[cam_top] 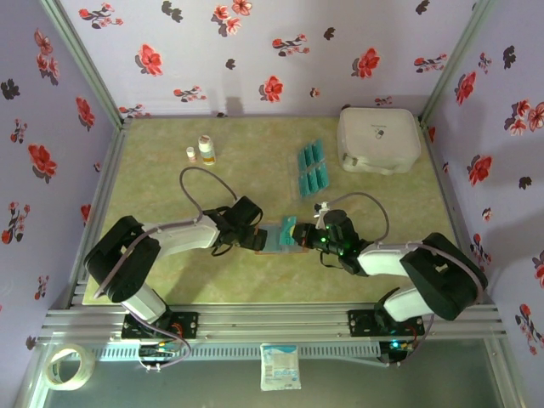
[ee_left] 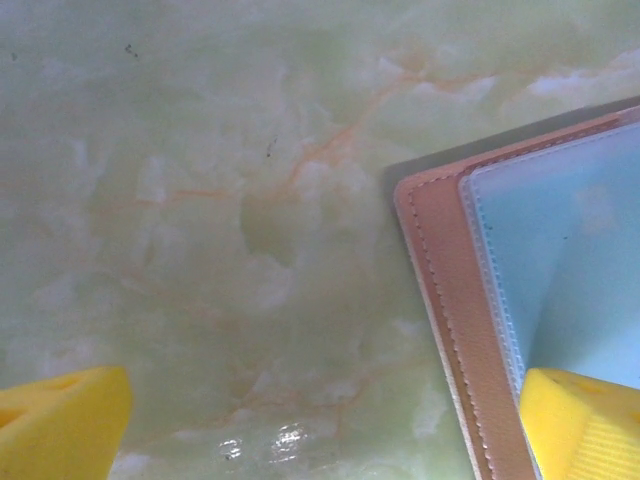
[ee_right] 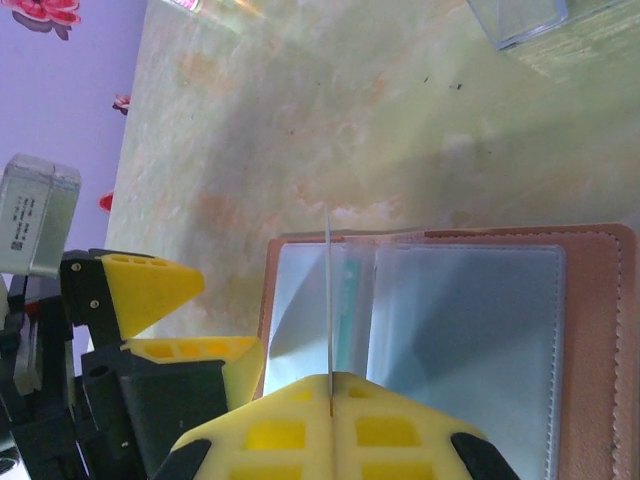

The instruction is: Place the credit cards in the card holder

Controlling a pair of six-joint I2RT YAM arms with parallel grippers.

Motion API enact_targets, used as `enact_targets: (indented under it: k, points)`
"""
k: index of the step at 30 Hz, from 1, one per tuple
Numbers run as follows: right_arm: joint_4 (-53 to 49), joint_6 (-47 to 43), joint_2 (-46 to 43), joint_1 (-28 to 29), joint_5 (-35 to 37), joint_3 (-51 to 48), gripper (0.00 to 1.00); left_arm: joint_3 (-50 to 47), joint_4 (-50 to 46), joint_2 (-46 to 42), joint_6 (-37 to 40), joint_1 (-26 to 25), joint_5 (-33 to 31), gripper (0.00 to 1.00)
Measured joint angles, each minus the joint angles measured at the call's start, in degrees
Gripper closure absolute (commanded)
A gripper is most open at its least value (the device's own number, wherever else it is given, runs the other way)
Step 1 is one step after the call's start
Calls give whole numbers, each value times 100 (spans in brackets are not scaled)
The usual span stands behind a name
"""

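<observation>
From above you see the wallet point(cam_top: 274, 238) lying open near the middle of the table, with the spare cards point(cam_top: 313, 168) in rows toward the far right corner beside the white case point(cam_top: 378, 140). Your right wrist camera adds detail: the right gripper point(ee_right: 330, 395) is clamped on one card point(ee_right: 328, 300), seen edge-on over the wallet's clear pockets. Your left wrist camera shows the left gripper point(ee_left: 320, 430) spread wide, one finger over the wallet's inner sleeve and the other over bare table.
</observation>
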Motion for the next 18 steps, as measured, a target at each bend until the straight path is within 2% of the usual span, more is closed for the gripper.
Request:
enact_targets:
  k: [18]
  points:
    - [586,59,505,0,-92,-7,100,-74,50,72,-155,-59,-114,0]
